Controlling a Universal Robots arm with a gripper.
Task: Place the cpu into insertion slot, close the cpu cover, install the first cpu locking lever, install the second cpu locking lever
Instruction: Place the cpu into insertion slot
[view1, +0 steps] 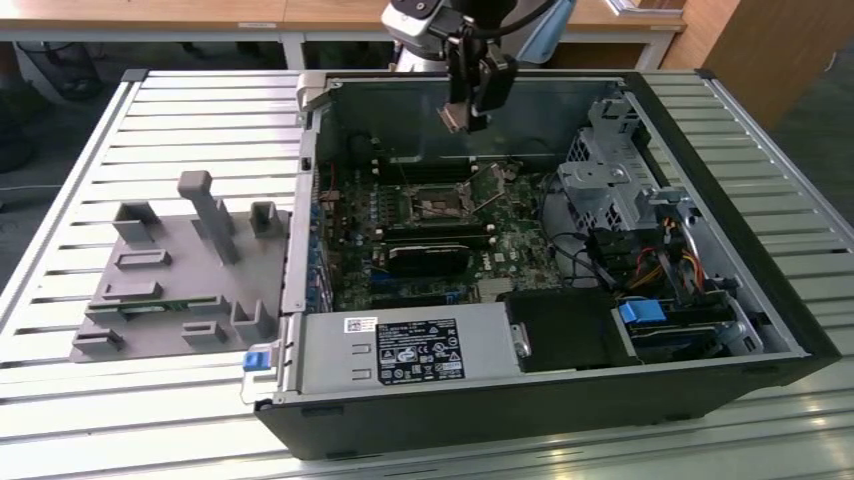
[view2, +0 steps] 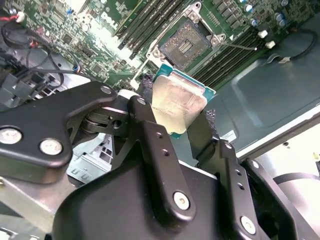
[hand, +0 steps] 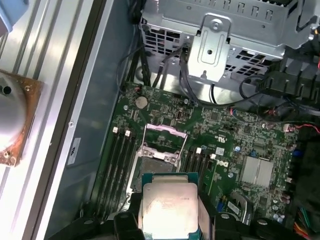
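Note:
My gripper (view1: 461, 112) hangs above the open computer case, shut on the cpu (view1: 453, 119). In both wrist views the cpu (view2: 177, 102) (hand: 170, 207) is a flat silvery square with a teal edge, clamped between the black fingers (view2: 207, 127). On the green motherboard below lies the insertion slot (view1: 437, 205) (view2: 184, 46) (hand: 151, 167), a dark square with a metal rim and nothing in it. The cpu cover (hand: 165, 129) stands swung open at the slot's right side in the exterior view. The cpu is well above the slot and not touching it.
Black memory slots (view1: 430, 238) flank the slot. A metal drive cage (view1: 607, 190) with cables sits at the exterior view's right, the power supply (view1: 400, 350) at the case's front. A grey fixture plate (view1: 174, 270) lies on the slatted table at the exterior view's left.

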